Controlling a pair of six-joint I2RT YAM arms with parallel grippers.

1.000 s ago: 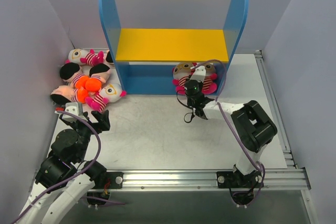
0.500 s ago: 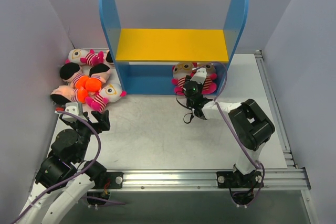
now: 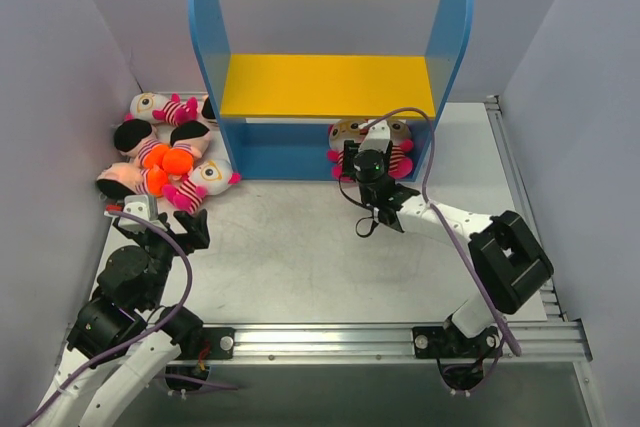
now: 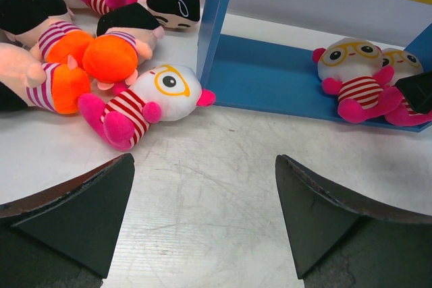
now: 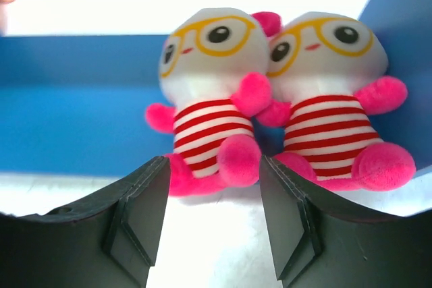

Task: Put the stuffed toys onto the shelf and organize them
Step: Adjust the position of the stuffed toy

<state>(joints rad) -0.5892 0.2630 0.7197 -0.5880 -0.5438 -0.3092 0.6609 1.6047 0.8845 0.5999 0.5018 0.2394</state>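
The shelf [image 3: 328, 85] stands at the back, with blue side panels, a yellow upper board and a blue base [image 5: 74, 99]. Two pink-striped stuffed toys [image 5: 209, 99] [image 5: 331, 92] sit upright side by side at the right end of the base; they also show in the top view [image 3: 348, 135] [image 3: 398, 142]. My right gripper [image 5: 214, 200] is open and empty just in front of the left one. Several toys lie heaped on the table left of the shelf, striped ones [image 3: 205, 179] [image 3: 160, 107] and orange-bottomed ones [image 3: 140, 137] [image 4: 111, 55]. My left gripper [image 4: 204, 187] is open and empty, short of the heap.
Grey walls close in both sides. An aluminium rail [image 3: 400, 337] runs along the near edge and another [image 3: 520, 197] along the right. The right arm's purple cable [image 3: 400, 115] loops over the shelf's right end.
The right arm's elbow has swung out to the right and lower, while its gripper has opened in front of the two shelved toys. The left arm has not moved.
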